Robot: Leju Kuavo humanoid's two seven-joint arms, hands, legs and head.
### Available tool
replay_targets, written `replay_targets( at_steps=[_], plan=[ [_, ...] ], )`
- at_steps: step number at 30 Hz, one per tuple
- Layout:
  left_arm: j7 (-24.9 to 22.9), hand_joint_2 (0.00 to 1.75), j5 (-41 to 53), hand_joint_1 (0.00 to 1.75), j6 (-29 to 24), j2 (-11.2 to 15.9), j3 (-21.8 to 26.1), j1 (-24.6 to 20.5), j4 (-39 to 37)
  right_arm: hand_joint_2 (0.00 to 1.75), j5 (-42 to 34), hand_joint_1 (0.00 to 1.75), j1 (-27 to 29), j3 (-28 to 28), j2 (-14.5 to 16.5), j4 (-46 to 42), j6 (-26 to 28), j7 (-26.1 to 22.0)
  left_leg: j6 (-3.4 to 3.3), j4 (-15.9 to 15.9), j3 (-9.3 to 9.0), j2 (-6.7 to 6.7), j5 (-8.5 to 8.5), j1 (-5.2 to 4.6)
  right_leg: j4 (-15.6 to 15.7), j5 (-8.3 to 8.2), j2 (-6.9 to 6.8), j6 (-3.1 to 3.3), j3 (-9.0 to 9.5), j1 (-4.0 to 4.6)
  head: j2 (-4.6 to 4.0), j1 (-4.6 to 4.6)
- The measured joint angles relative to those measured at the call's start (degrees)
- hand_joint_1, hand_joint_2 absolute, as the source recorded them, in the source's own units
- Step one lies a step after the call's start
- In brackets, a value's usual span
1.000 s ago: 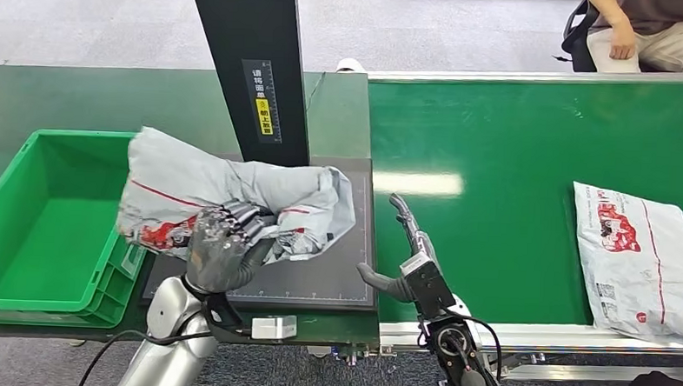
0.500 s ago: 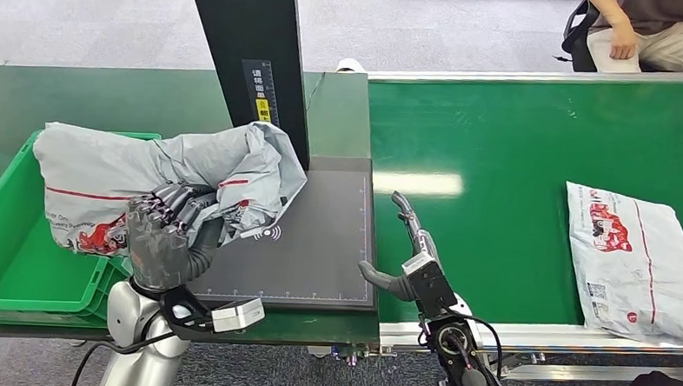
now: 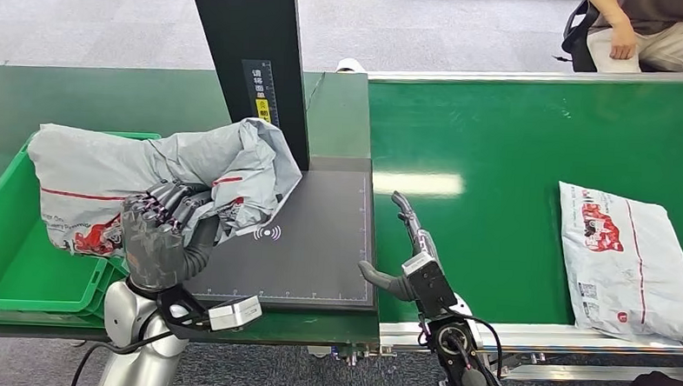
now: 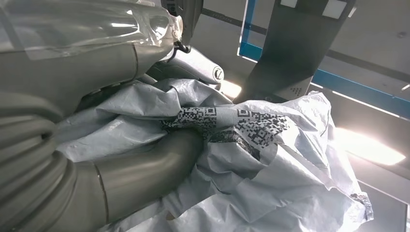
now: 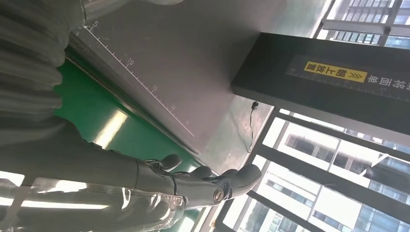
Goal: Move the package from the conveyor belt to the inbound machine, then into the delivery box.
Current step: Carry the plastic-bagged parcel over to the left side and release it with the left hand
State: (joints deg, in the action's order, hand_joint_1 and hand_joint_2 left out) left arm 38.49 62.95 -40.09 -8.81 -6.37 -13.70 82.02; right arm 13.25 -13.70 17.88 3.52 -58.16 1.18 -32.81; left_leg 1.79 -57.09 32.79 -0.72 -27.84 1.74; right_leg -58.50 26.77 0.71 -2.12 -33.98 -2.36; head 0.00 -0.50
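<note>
The left hand is clamped on the crumpled grey package, fingers curled into the plastic from below; the left wrist view shows the thumb pressed into the bag just beside its printed code label. The package hangs in the air across the near right rim of the green delivery box: most of its bulk is over the box's open interior, while its bunched right end overhangs the dark scanning plate of the inbound machine, close to the machine's black post.

The package's long axis runs roughly left to right, in line with the direction from plate to box. Judging from this, the drop turns on 1 thing: the hand sits at the box's right rim, not over its middle, so letting go here could leave the trailing end draped on the rim or the plate.

The right hand holds nothing, fingers apart and extended, at the seam between plate and conveyor belt. A 2nd package lies flat on the belt, well apart from it.
</note>
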Motion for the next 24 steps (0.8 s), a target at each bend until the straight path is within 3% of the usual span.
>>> replay_targets(
  at_steps=[8,10,12,14,16,19,24],
  plan=[
    [-0.3,1.75,0.3,1.75,0.0,0.0,0.1,0.0,0.0,1.75,0.0,0.00,0.0,0.0,0.0,0.0,0.0,0.0,0.00,0.0,0.03,0.00,-0.01,0.00,0.0,0.00,0.00,0.00,0.00,0.00,0.00,-0.01],
    [-3.5,1.75,3.9,1.75,0.0,1.9,1.3,-1.6,-2.5,1.75,0.5,0.00,0.0,0.0,-0.1,0.0,0.5,0.2,0.01,0.0,0.08,0.05,0.02,0.00,0.0,0.01,-0.08,0.00,0.03,0.00,0.00,-0.13],
    [-13.6,1.75,9.6,1.75,0.1,6.5,5.8,-4.9,-9.1,1.75,1.2,0.00,-0.1,0.0,-0.2,-0.1,1.0,0.6,0.13,0.1,0.01,-0.12,0.04,0.03,-0.1,-0.04,0.06,0.08,-0.02,0.03,0.00,-0.24],
    [-27.9,1.75,11.8,1.75,0.1,10.6,14.1,-7.9,-16.1,1.75,1.7,0.00,-0.1,-0.1,-0.3,-0.2,1.0,1.0,0.27,0.1,-0.13,-0.58,0.04,0.09,-0.2,-0.12,0.53,0.22,-0.23,0.09,0.00,-0.11],
    [-36.8,1.75,12.1,1.75,0.1,12.5,21.7,-9.8,-20.9,1.75,2.0,0.00,-0.1,-0.3,-0.5,-0.2,1.0,1.3,0.34,0.1,-0.14,-0.70,0.09,0.15,-0.3,-0.13,0.67,0.29,-0.37,0.16,0.00,-0.02],
    [-35.6,1.75,13.2,1.75,0.1,13.7,27.6,-10.9,-25.1,1.75,2.1,0.00,-0.3,-0.3,-0.5,-0.2,0.7,1.4,0.34,0.1,0.00,-0.36,0.15,0.16,-0.3,-0.07,0.34,0.29,-0.33,0.17,0.00,-0.07],
    [-34.4,1.75,14.6,1.75,0.0,14.2,31.8,-11.7,-28.0,1.75,2.2,0.00,-0.5,-0.3,-0.4,-0.2,0.6,1.4,0.31,0.0,0.09,-0.30,0.11,0.13,-0.1,-0.07,0.29,0.29,-0.32,0.15,0.00,-0.06]
  ],
)
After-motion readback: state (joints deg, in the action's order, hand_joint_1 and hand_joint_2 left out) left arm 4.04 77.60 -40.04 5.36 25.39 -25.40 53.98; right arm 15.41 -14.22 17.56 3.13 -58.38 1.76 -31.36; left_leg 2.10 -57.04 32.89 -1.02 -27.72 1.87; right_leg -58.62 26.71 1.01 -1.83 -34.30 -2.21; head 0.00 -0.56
